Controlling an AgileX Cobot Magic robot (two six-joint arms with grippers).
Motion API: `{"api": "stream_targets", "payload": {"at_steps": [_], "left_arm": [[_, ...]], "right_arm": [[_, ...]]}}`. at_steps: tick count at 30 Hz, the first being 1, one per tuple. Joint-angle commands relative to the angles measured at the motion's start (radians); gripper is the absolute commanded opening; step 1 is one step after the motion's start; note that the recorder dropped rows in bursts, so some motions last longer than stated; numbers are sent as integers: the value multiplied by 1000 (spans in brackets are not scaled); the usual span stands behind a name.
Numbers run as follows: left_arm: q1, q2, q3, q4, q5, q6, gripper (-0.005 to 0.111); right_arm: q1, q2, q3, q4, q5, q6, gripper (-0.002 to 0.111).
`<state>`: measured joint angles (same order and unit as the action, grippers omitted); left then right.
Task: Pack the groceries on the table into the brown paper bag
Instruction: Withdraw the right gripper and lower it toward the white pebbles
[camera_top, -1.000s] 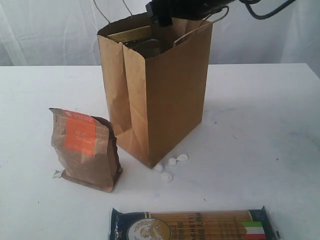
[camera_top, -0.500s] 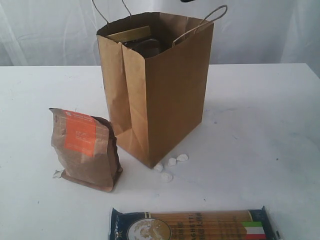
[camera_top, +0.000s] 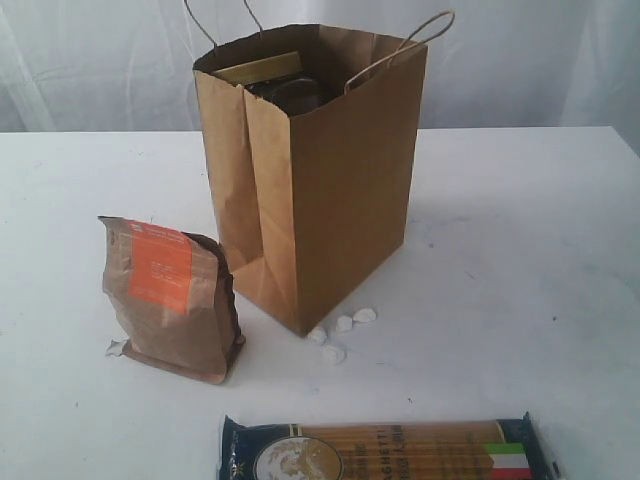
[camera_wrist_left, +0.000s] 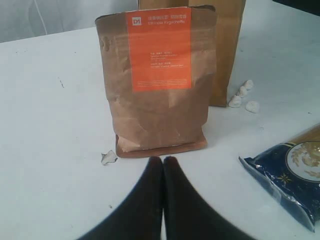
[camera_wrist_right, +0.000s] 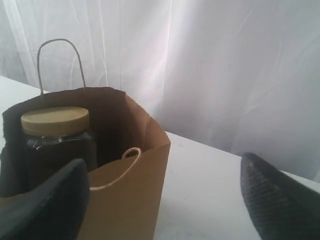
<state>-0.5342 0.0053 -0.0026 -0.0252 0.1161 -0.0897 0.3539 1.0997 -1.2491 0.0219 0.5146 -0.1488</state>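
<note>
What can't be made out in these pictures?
Exterior and right wrist views: whatever sits below the gold-lidded jar, hidden inside the brown paper bag.
Exterior view: the spaghetti pack, cut off by the bottom edge.
Left wrist view: label print on the kraft pouch, too small.

- Exterior: I look slightly down across the table (camera_top: 520, 250) at the brown paper bag (camera_top: 340, 190).
- Left wrist: low, close to the kraft pouch (camera_wrist_left: 160, 80), shared with exterior.
- Right wrist: I look into the bag's mouth, close.

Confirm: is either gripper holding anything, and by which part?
Nothing is held. The left gripper has its jaws shut on nothing, just short of the kraft pouch. The right gripper has open, empty jaws near the brown paper bag.
</note>
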Motion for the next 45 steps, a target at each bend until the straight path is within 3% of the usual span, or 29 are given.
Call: {"api": "stream_targets", "payload": {"at_steps": [1, 5, 13, 18, 22, 26, 32, 45], "left_arm": [[5, -5, 3, -5, 1, 0, 0], [5, -5, 3, -5, 1, 0, 0], [5, -5, 3, -5, 1, 0, 0], [5, -5, 3, -5, 1, 0, 0], [5, -5, 3, -5, 1, 0, 0], [5, -5, 3, -5, 1, 0, 0], [5, -5, 3, -5, 1, 0, 0], [5, -5, 3, -5, 1, 0, 0]], "right_arm": [[-6, -133, 73, -14, 41, -1, 76], [-6, -237, 140, -27, 145, -1, 73], [-6, -374, 265, -22, 454, -21, 49], [-6, -369, 354, 76, 541, -278, 44], [-6, -219, 437, 281, 381, -717, 44], [-6, 150, 403, 468, 244, -1068, 44], [8, 531, 276, 574, 228, -1277, 44], [35, 681, 258, 542, 25, -1339, 44]]}}
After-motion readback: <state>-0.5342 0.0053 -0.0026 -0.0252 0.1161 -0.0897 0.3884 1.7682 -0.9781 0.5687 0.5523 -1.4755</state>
